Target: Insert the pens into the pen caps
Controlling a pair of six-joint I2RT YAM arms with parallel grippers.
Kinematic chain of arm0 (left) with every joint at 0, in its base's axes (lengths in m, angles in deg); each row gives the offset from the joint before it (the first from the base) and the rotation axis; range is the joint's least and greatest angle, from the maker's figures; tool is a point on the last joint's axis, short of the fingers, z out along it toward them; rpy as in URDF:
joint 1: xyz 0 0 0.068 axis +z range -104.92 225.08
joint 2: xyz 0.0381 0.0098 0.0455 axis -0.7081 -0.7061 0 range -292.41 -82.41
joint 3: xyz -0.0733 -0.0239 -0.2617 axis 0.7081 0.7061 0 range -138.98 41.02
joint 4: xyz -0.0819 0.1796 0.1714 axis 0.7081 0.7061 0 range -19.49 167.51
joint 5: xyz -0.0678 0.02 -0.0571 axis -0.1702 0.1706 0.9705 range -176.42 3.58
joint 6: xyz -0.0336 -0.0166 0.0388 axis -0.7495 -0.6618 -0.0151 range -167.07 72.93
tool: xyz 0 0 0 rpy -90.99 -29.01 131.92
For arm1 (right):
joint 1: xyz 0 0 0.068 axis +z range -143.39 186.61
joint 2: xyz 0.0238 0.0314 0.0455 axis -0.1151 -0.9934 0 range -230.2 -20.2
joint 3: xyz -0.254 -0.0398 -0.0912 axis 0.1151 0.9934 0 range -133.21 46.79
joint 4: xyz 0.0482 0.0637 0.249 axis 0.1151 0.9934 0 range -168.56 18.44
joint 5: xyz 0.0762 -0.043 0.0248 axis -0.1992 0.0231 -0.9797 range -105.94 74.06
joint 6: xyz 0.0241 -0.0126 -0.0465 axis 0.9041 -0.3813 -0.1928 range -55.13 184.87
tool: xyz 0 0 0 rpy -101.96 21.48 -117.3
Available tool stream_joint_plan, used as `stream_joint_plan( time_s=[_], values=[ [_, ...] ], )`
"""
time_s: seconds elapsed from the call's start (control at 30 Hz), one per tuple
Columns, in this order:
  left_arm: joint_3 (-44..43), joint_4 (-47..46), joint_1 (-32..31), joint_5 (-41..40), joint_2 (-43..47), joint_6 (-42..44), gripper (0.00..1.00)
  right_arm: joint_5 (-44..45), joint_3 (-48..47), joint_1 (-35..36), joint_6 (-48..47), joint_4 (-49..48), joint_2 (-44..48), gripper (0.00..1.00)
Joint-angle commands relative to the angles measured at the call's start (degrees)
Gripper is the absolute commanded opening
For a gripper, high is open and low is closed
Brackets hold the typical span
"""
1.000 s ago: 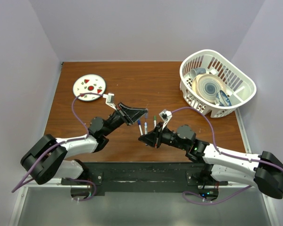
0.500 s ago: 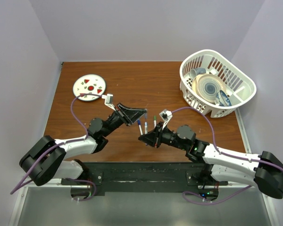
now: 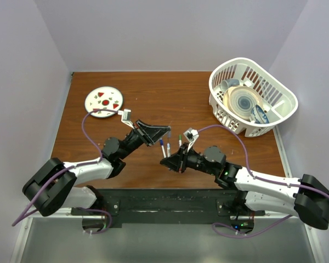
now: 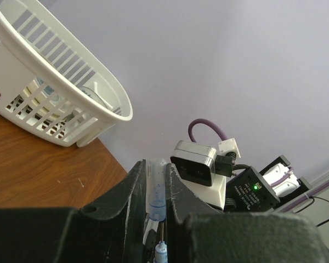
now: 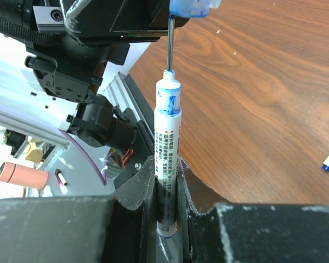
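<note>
Since the earlier top frames, the right forearm is holding still, and the gap between the two sets of fingers is unchanged. The left arm is showing no change over the last half second.

The right fingers (image 5: 136,189) are clamping the white barrel of a pen (image 5: 167,148), which is standing across the finger axis with its nib (image 5: 169,46) leading. The left fingers (image 4: 134,186) are clamping the blue cap (image 4: 156,189), its open mouth facing the pen.

Controlling relation: the cap is lying above the right fingers, in line with the pen's long axis. The thin nib is reaching the cap mouth; whether it is already inside cannot be told. Both arms are equally close, meeting tip to tip. The coming move appears to call for a straight push along the barrel, with no sideways drift.

Just beside the fingers, a second pen (image 3: 162,148) and a green-ended pen (image 3: 180,139) are showing in the top view.

The brown wooden tabletop (image 3: 170,98) is carrying a white basket (image 3: 245,59) of dishes at the far right and a small patterned plate (image 3: 104,110) at the far left, both well apart from the work. Pale lilac walls (image 3: 164,33) are enclosing the far side and both flanks of the tabletop.
</note>
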Motion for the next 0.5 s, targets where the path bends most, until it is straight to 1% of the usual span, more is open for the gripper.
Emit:
stream_joint_plan(
  time_s=[0.0,0.47],
  values=[
    [-1.11,-7.65,-0.31,-1.05,1.24,1.15,0.00,-0.08,-0.90,0.27,0.36,-1.62,-0.14,0.00],
    [-0.32,-7.83,-0.40,-0.53,1.51,0.89,0.00,0.80,-0.90,0.27,0.53,-0.83,0.74,0.00]
  ],
)
